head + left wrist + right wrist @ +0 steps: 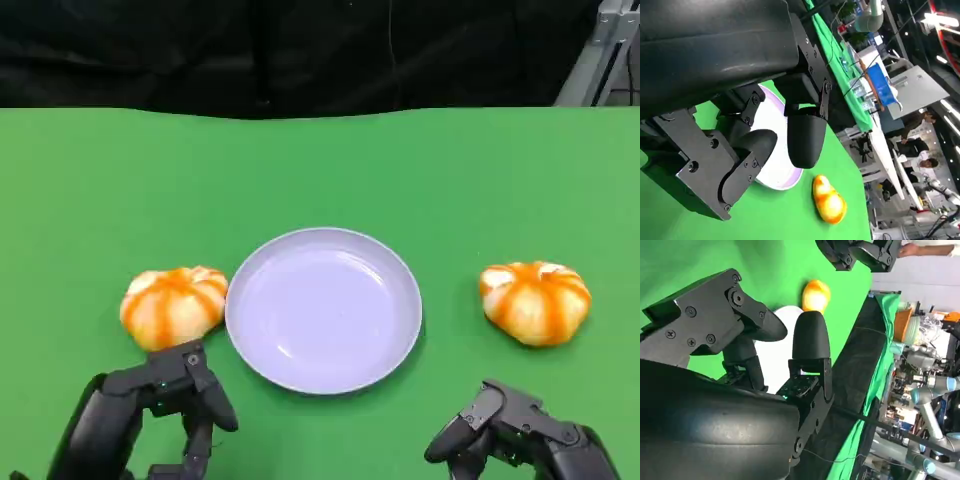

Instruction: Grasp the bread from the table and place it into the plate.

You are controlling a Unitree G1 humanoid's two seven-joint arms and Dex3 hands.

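A round orange-and-white bread (pixel 174 305) lies just left of the pale lilac plate (pixel 323 308), which holds nothing. A second, similar bread (pixel 536 302) lies to the plate's right. My left hand (pixel 160 405) hovers low at the table's near edge, just in front of the left bread, holding nothing, fingers apart. My right hand (pixel 515 430) sits at the near right, in front of the right bread, also holding nothing. The left wrist view shows the left hand (pixel 740 110), the plate (pixel 775 175) and the right bread (pixel 829 200). The right wrist view shows the right hand (pixel 740 365), the plate (pixel 782 352) and the left bread (pixel 816 295).
The table is covered in green cloth (pixel 320 170) with a black backdrop behind its far edge. A metal frame (pixel 600 55) stands at the far right corner. Other tables, robot arms and people show in the room beyond.
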